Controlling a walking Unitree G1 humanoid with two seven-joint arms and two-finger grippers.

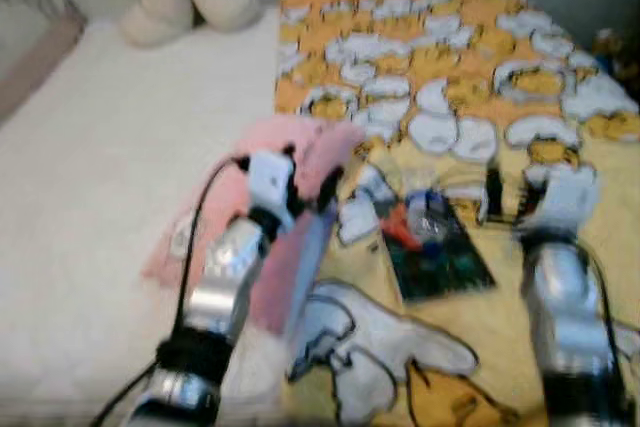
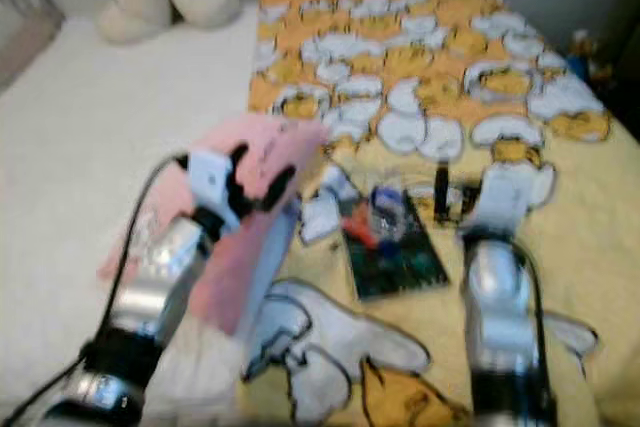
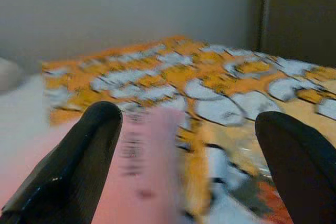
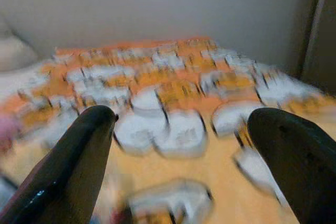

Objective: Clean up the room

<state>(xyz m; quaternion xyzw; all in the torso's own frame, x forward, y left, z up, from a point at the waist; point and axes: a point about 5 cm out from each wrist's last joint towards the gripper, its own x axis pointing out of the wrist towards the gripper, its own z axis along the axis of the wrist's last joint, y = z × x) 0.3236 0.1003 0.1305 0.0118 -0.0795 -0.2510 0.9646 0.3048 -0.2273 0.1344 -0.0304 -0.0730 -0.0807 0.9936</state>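
With both the left claw (image 1: 310, 179) and right claw (image 1: 510, 192) spread wide and empty, the pink pillow (image 2: 255, 162) on the bed (image 1: 90, 197) looks soft and stuffed, best pinched at its edge.

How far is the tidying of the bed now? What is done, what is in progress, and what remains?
Nothing looks put away yet. In hand: the left gripper hovers open at the pink pillow, not gripping it; the right gripper hangs open over the yellow blanket. Left: the pink pillow, the dark book-like item with small clutter on it, and the rumpled blanket.
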